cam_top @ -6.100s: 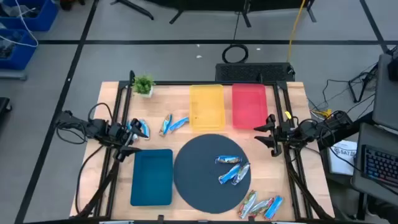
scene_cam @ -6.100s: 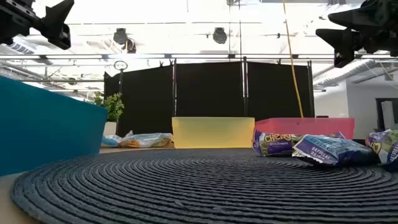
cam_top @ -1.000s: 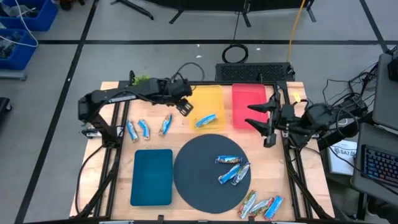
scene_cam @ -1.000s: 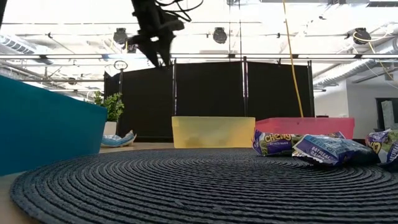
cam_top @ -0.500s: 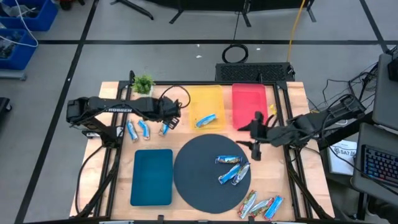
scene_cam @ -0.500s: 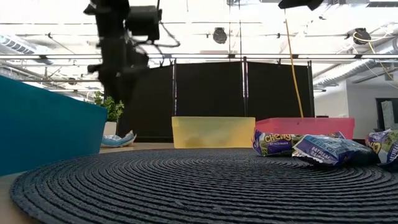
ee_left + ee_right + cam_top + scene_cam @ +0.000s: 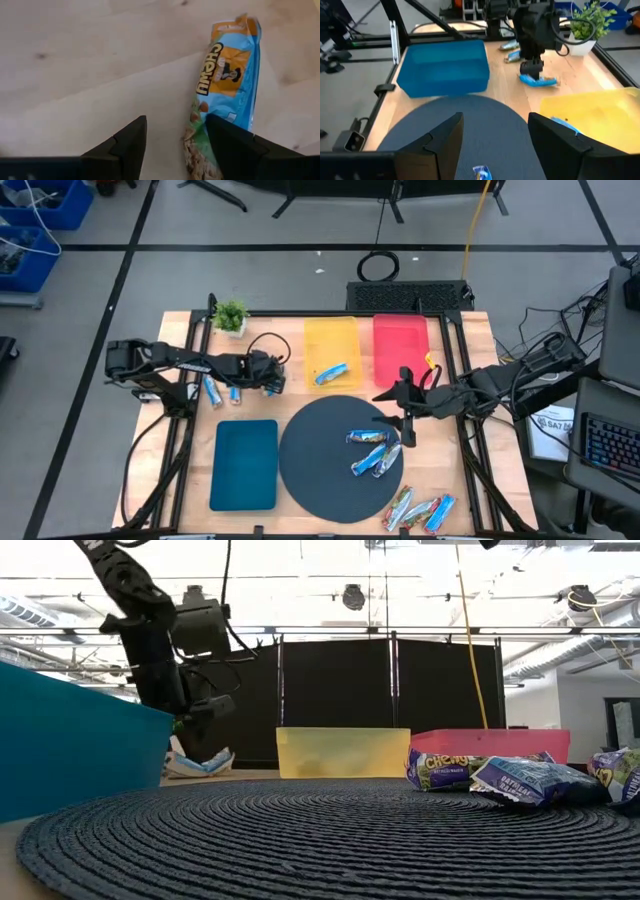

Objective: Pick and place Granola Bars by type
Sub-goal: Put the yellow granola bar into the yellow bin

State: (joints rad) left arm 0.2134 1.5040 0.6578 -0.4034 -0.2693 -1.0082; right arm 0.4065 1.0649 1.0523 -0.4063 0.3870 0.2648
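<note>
Claws first: your left claw [image 7: 268, 383] hangs spread wide, low over the wooden surface [image 7: 480, 340], one finger [image 7: 235, 145] overlapping a blue-and-orange granola bar [image 7: 225, 85] lying there. Your right claw [image 7: 400, 418], also spread and holding nothing, hovers at the round dark mat [image 7: 310, 470] near three bars [image 7: 372, 450]. One bar [image 7: 332, 372] lies in the yellow tray [image 7: 330, 332].

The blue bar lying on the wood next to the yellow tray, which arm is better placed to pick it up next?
The left. Its claw is open directly over that bar, one finger already overlapping the wrapper. The right claw is open too, but sits across the table at the round mat, nearer the bars lying there.
</note>
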